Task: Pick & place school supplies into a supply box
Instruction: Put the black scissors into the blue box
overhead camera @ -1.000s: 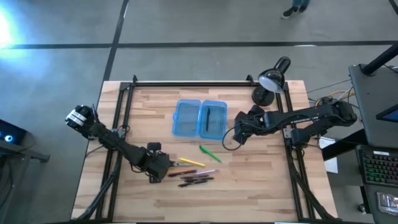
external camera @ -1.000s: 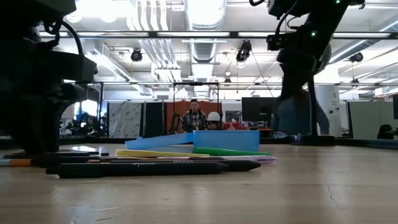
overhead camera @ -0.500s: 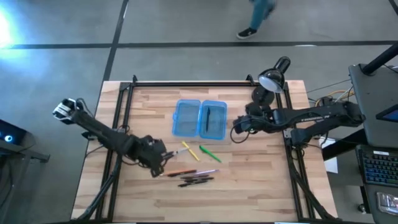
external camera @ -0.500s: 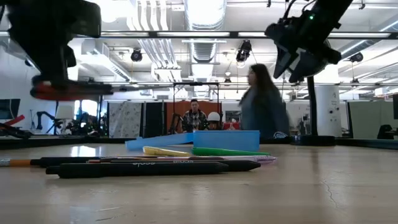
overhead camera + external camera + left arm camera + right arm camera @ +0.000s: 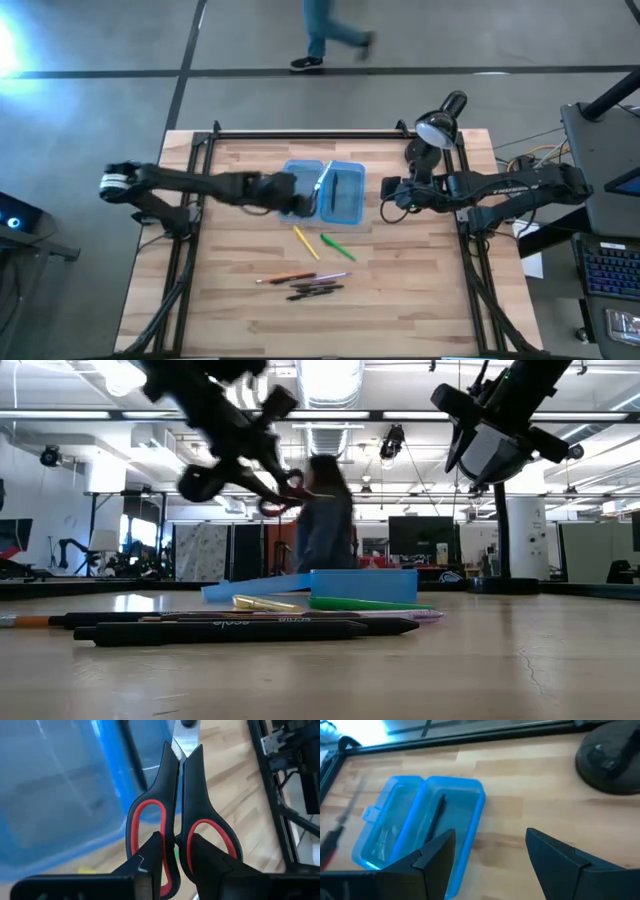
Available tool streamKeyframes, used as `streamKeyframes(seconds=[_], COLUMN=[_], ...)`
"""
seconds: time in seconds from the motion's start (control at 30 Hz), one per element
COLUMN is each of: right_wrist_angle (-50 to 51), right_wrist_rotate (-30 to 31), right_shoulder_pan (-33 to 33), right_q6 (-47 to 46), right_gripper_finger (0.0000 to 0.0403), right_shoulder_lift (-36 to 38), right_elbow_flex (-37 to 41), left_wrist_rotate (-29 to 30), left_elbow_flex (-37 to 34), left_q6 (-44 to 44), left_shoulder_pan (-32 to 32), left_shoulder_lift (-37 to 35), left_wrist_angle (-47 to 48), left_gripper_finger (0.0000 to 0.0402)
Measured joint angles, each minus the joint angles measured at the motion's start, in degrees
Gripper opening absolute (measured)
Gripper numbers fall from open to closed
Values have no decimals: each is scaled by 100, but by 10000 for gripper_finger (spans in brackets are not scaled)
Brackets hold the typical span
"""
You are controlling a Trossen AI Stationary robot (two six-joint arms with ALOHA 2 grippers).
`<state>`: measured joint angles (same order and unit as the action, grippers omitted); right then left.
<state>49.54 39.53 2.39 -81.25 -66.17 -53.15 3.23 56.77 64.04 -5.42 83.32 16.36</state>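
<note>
My left gripper [image 5: 293, 195] hovers over the left half of the translucent blue supply box [image 5: 345, 197], shut on the small red-and-black-handled scissors [image 5: 180, 795]. Their blades [image 5: 322, 178] point toward the box's middle ridge. A black pen [image 5: 437, 815] lies in the box's right half. My right gripper [image 5: 386, 200] is open and raised, just right of the box. A yellow pencil [image 5: 305, 242] and a green pen [image 5: 337, 246] lie flat on the wood near the box, and orange, pink and black pens [image 5: 305, 285] lie closer to the near edge. My left gripper pinches the scissors by their handle loops [image 5: 150, 815] between its two fingers [image 5: 150, 855]. The fingers run along the scissors, and the shut blades [image 5: 182, 740] stick out ahead of them. The scissors are lifted clear above the box [image 5: 60, 795], roughly level in the low view [image 5: 285, 490].
A black desk lamp [image 5: 435, 130] stands at the table's far right corner, its base [image 5: 610, 760] close behind my right arm. A black frame rail [image 5: 330, 133] runs along the far edge. A person walks past beyond the table [image 5: 330, 30].
My left gripper has lifted the scissors off the table near the pens and carried them up, far and right, until they hang over the box. The yellow pencil has turned about and slid toward the box. My right gripper has drawn slightly right and far, away from the box.
</note>
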Motion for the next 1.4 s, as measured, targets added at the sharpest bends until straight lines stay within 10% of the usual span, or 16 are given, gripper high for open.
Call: streamKeyframes(seconds=[0.53,1.4], right_wrist_angle=[314,753], right_wrist_rotate=[732,868], right_shoulder_pan=[7,9], right_q6=[43,238], right_gripper_finger=[230,230], right_shoulder_lift=[432,455], right_elbow_flex=[2,2], left_wrist_rotate=[353,957], left_elbow_flex=[2688,2634], left_q6=[-1070,-1313], left_shoulder_pan=[-235,-73], left_shoulder_lift=[2800,3229], left_wrist_angle=[958,1067], left_gripper_finger=[62,63])
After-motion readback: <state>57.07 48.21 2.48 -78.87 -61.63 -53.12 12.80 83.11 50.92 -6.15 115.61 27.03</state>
